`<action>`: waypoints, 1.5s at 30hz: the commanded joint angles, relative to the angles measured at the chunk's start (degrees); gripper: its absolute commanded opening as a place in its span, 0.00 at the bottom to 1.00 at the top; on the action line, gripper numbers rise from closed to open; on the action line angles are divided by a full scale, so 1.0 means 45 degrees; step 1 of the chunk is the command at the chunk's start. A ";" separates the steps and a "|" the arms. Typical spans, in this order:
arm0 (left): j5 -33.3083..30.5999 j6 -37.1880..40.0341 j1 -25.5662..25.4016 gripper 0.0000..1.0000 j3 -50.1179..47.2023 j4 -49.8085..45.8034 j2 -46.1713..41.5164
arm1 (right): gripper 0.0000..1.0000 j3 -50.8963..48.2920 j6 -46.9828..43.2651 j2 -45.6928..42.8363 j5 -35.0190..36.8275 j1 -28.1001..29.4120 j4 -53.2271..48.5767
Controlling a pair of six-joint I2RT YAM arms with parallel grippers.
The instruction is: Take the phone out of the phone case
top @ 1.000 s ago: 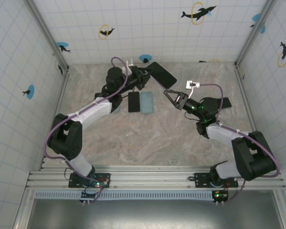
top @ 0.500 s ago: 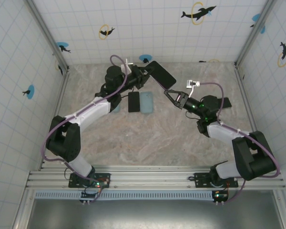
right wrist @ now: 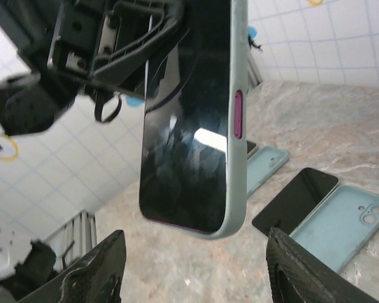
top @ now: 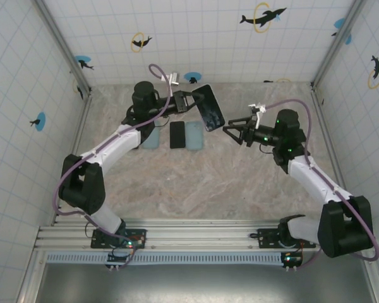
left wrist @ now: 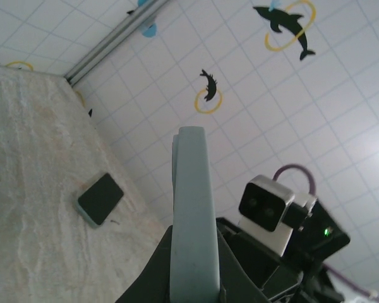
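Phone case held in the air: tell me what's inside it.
A phone sits inside the phone case, its dark screen showing. The case covers the phone's back, so that cannot be seen.

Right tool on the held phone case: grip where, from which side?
Likely the free end of the phone case, across its long edges, from the right: the left tool clamps the opposite end, and the free end faces the open right tool.
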 commanded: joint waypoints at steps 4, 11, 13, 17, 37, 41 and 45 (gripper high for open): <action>0.2774 0.2755 0.0235 0.00 0.0540 0.0644 -0.0955 | 0.58 0.1672 -0.5595 0.0259 -0.1519 0.0325 -0.5469; 0.4331 0.4349 0.0746 0.00 0.1033 -0.0595 -0.1095 | 0.51 0.2402 -0.7786 0.0486 -0.1274 0.1255 -0.6428; 0.4507 0.4351 0.0897 0.00 0.0980 -0.0628 -0.1169 | 0.47 0.2543 -0.8084 0.0577 -0.1441 0.1335 -0.6490; 0.4893 0.4378 0.1072 0.00 0.0892 -0.0737 -0.1277 | 0.40 0.3024 -0.8478 0.0805 -0.1749 0.1411 -0.6829; 0.5480 0.3639 0.1044 0.00 0.0366 -0.0138 -0.1677 | 0.29 0.4311 -0.9534 0.1774 -0.1249 0.2200 -0.7516; 0.5438 0.3629 0.1046 0.00 0.0267 -0.0152 -0.1720 | 0.29 0.4419 -0.9106 0.1872 -0.1625 0.2288 -0.7121; 0.5404 0.3547 0.1045 0.00 0.0229 -0.0077 -0.1670 | 0.29 0.4628 -0.9157 0.1988 -0.1645 0.2427 -0.7274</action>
